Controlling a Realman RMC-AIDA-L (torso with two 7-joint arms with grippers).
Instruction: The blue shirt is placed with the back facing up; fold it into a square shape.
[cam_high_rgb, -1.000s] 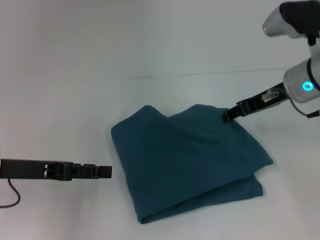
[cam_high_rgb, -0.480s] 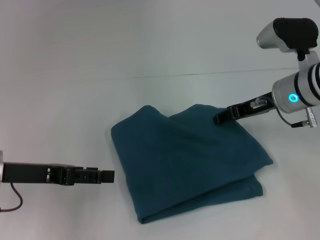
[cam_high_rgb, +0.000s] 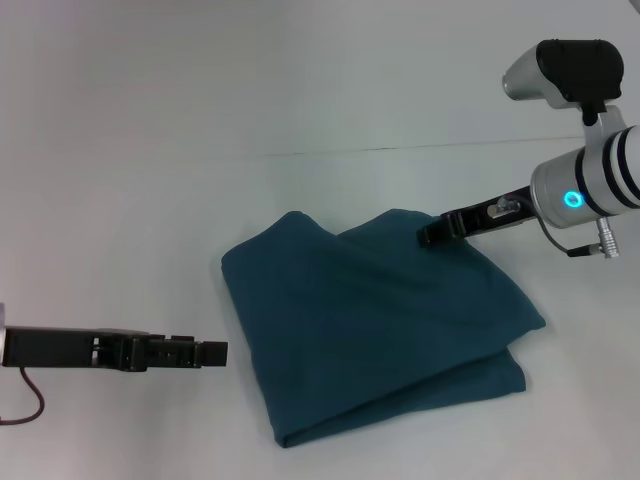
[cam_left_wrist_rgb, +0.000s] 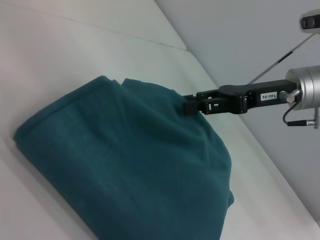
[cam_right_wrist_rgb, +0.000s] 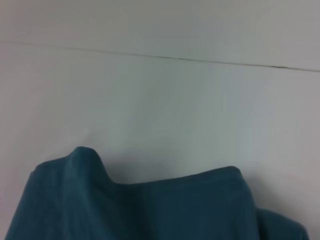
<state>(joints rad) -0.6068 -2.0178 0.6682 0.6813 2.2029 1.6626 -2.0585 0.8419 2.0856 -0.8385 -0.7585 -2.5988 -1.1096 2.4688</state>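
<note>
Blue shirt folded, long axis diagonal (right gripper at far edge)

Bright, even, diffuse light fills all views. The dark teal-blue knit shirt throws only a faint, soft shadow on the pale matte worktop. No glare; the right wrist view is slightly soft.

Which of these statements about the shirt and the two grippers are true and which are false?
1. The blue shirt lies folded on the white table. True.
2. The left gripper holds the shirt's edge. False: it is apart from the shirt, beside its left edge.
3. The right gripper is at the shirt's far edge. True.
4. The shirt is spread flat with both sleeves out. False: it is a folded, layered bundle.
</note>
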